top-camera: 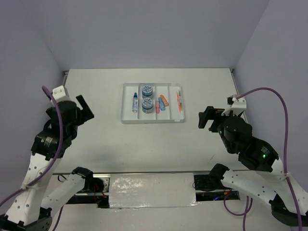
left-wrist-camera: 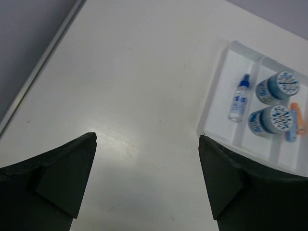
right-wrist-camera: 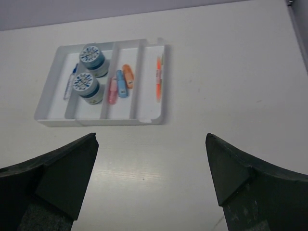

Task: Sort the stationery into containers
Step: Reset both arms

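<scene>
The white tray [top-camera: 153, 120] lies at the table's middle back, with four long compartments. From its left, they hold a blue-capped bottle [top-camera: 135, 102], two round jars with blue-and-white lids [top-camera: 147, 90] [top-camera: 147, 106], pink, blue and orange sticks [top-camera: 162, 102], and thin orange and green pens [top-camera: 178, 103]. My left gripper [top-camera: 84, 109] is open and empty, left of the tray. My right gripper [top-camera: 207, 118] is open and empty, right of it. The left wrist view shows the tray's rim [left-wrist-camera: 211, 103], the bottle [left-wrist-camera: 239, 98] and the jars [left-wrist-camera: 277, 87]. The right wrist view shows the whole tray [right-wrist-camera: 96, 121], the sticks [right-wrist-camera: 121, 83] and the pens [right-wrist-camera: 158, 77].
The white table top ends at purple walls at the back and both sides. A metal rail with a foil-like sheet [top-camera: 151, 191] runs along the near edge between the arm bases. Purple cables [top-camera: 274, 94] arc over both arms.
</scene>
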`<action>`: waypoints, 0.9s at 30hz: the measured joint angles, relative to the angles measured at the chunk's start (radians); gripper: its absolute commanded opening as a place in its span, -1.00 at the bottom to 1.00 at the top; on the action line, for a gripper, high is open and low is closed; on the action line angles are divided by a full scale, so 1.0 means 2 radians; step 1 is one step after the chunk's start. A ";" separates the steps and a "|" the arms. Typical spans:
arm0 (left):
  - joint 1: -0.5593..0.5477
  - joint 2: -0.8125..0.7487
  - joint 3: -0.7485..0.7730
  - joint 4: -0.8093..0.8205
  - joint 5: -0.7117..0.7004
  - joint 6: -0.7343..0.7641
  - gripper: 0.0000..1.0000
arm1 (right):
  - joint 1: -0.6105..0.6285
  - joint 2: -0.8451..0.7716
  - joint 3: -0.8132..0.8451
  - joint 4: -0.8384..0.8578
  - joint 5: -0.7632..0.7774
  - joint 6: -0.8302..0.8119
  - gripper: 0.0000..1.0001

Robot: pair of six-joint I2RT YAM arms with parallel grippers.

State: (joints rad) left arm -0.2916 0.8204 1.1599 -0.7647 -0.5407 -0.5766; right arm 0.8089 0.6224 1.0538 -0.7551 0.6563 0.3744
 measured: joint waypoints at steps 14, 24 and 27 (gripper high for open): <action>0.000 -0.210 -0.116 -0.030 -0.042 0.001 0.98 | 0.000 -0.081 -0.026 -0.091 0.053 0.027 1.00; 0.000 -0.223 -0.117 -0.027 -0.042 0.000 0.99 | 0.000 -0.087 -0.041 -0.095 0.046 0.030 1.00; 0.000 -0.220 -0.117 -0.026 -0.042 0.000 0.99 | 0.000 -0.087 -0.041 -0.095 0.046 0.032 1.00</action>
